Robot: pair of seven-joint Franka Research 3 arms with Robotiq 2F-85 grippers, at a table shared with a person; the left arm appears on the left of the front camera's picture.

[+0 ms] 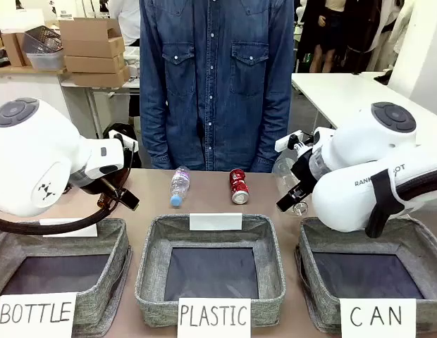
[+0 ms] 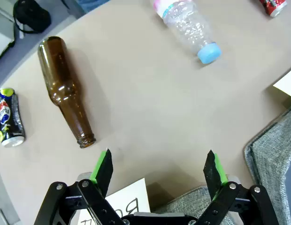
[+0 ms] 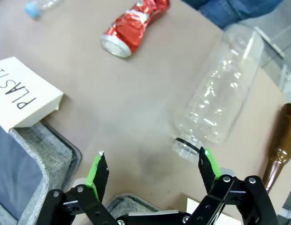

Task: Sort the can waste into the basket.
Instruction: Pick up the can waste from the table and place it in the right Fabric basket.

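Note:
The dented red can (image 1: 238,186) lies on its side mid-table in front of the person, also at the top of the right wrist view (image 3: 134,26) and in the top right corner of the left wrist view (image 2: 274,5). The dark can (image 2: 8,117) lies at the table's left edge beside a brown bottle. The CAN basket (image 1: 324,289) stands front right, partly under my right arm. My left gripper (image 2: 157,161) hangs open and empty over bare table. My right gripper (image 3: 152,161) is open and empty just short of a clear bottle's mouth.
A brown glass bottle (image 2: 65,89) and a small blue-capped plastic bottle (image 2: 187,28) lie ahead of the left gripper. A large clear bottle (image 3: 220,93) and another brown bottle (image 3: 277,145) lie by the right gripper. PLASTIC (image 1: 151,243) and BOTTLE (image 1: 113,243) baskets line the front.

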